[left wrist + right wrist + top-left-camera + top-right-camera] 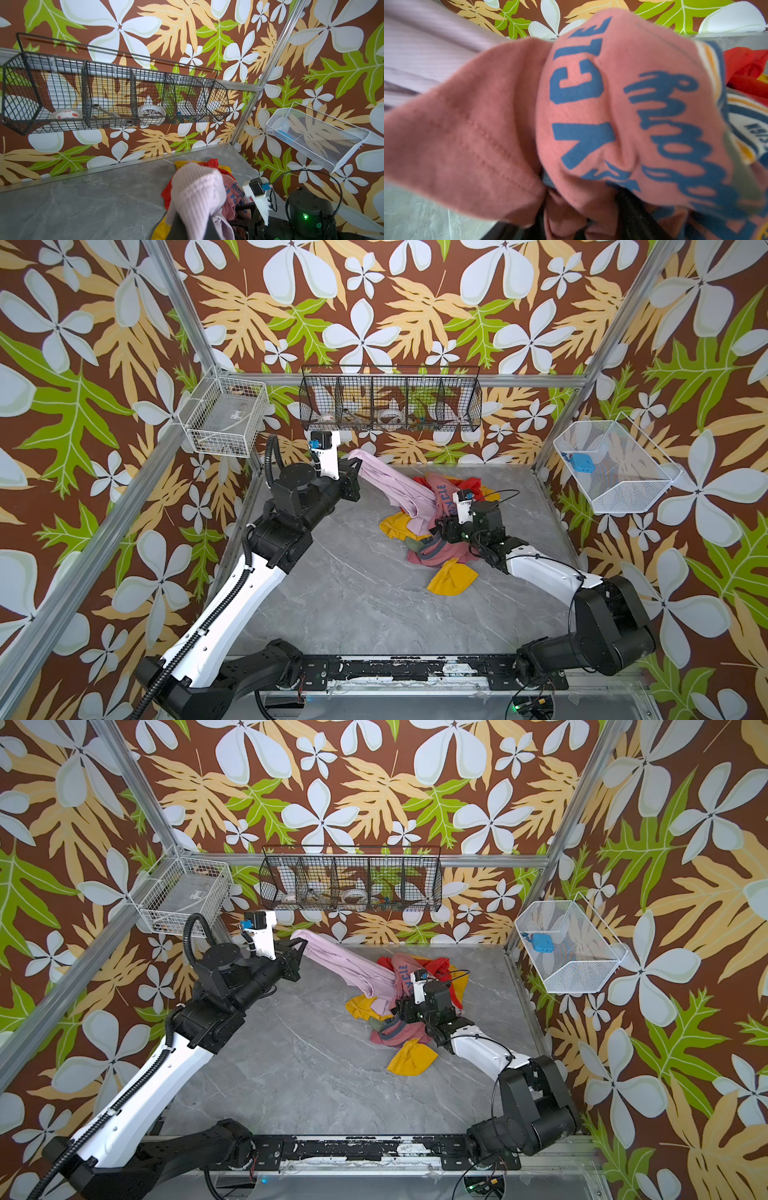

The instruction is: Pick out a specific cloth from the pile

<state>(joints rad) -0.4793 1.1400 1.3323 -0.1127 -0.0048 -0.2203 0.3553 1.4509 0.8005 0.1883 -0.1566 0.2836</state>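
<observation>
two arms are working on one pile [436, 549] toward the back right of the table [353, 614]. the left gripper [354, 464] is hanging raised near the back-left corner, its jaws pressed together on one end of the lilac cloth [390, 485]. from there the cloth is running down in a taut band to the pile, where its lower end is lying on a yellow cloth [392, 526] and against the lettered shirt [441, 491].

step in hand, as judged: drawing the cloth free, partly done.

the right gripper [436, 531] is sitting low in the pile beside that lower end. the shirt [571, 124] is draping over it in the right wrist view, and its jaws are partly open.

the next move probably calls for lifting the left arm up and away from the pile while the shirt is kept down. pressing on the trailing end, the shirt is likeliest to drag along. a black basket [390, 400] is hanging on the back wall near the raised gripper, limiting room there.
</observation>
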